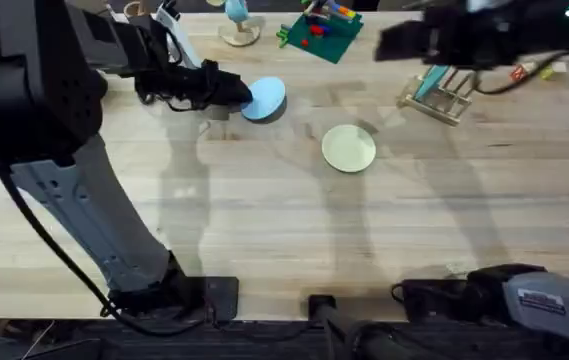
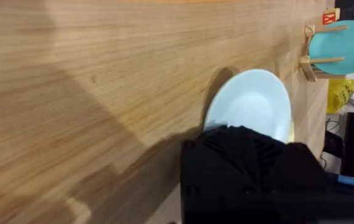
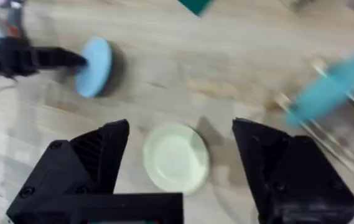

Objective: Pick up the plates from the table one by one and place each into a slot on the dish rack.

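Two small plates are out on the wooden surface [image 1: 264,220], and a third, deeper blue plate [image 1: 434,82] stands on its edge in the dish rack [image 1: 442,100].

Start at the left. The left arm rises from its base at the lower left and reaches far forward, then bends across toward the middle. Its fingers [image 1: 236,92] are clamped on the rim of the light blue plate [image 1: 264,98]. This plate is tipped up, with its held edge down by the surface and its far edge raised, and a dark shadow lies under it. In the left wrist view the light blue plate [image 2: 251,104] sticks straight out past the black fingers [image 2: 245,155], with its face turned up toward the camera.

Next, near the middle, the pale cream-yellow plate [image 1: 349,148] lies flat on the surface. Nothing touches it.

To the right, the dish rack sits near the far edge, and its pegs keep the deeper blue plate upright. The right arm stretches high over this spot. In the right wrist view its fingers [image 3: 180,168] are spread wide, grasping nothing, above the cream-yellow plate [image 3: 175,157].
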